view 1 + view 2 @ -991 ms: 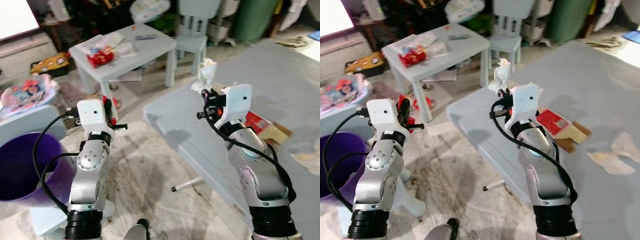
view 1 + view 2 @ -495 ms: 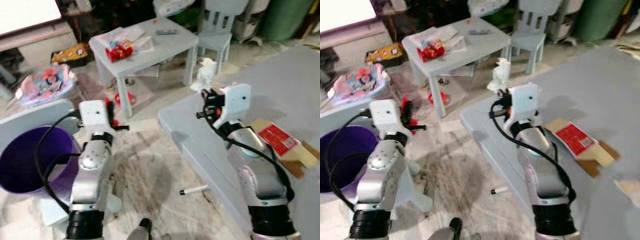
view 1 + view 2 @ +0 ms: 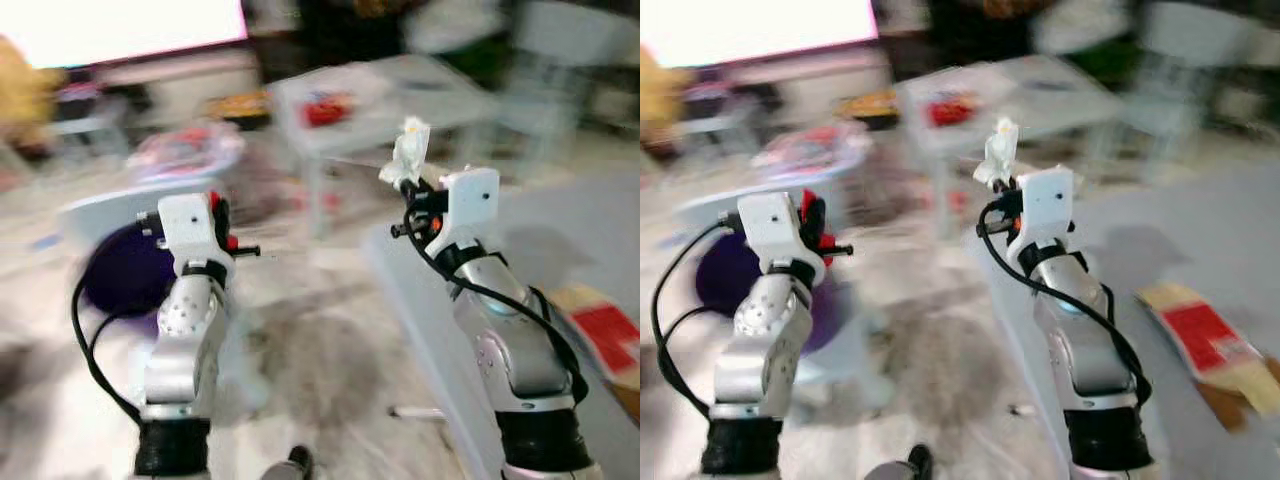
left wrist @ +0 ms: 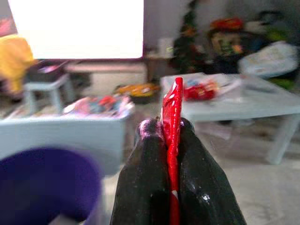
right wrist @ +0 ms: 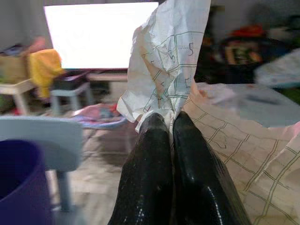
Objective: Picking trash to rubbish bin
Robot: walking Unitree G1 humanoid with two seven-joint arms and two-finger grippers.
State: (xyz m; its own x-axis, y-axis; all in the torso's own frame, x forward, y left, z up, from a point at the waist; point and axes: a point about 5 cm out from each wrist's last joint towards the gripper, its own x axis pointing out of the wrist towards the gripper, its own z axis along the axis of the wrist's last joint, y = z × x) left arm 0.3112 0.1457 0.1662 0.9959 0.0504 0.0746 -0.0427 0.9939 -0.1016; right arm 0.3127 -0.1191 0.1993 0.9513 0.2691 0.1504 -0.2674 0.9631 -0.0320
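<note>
The head views are blurring, which suggests the robot is turning or walking. A large pale grey tabletop point(image 3: 590, 230) is stretching along the right, with a red and tan flat packet point(image 3: 1200, 335) lying on it near the right edge. At the left, beyond the left arm, a round purple plastic rubbish bin point(image 3: 125, 275) is standing on the seat of a pale blue chair, and a small light grey low table point(image 3: 1040, 95) carrying a red snack packet point(image 3: 322, 108) is sitting farther back in the middle. The right gripper point(image 5: 164, 123) is holding up a crumpled piece of white paper printed with thin lines point(image 5: 171, 56), its fingers pressed tight on the lower edge so the sheet is rising above them. The left gripper point(image 4: 169, 127) is squeezing a thin red wrapper point(image 4: 173, 108) edge-on between its closed fingers. Both arms are carrying their trash raised in front of the body, probably so nothing drags or drops on the way. The bin's open mouth is lying well apart from both pieces, low and to the left, so neither piece is ready for release yet.
</note>
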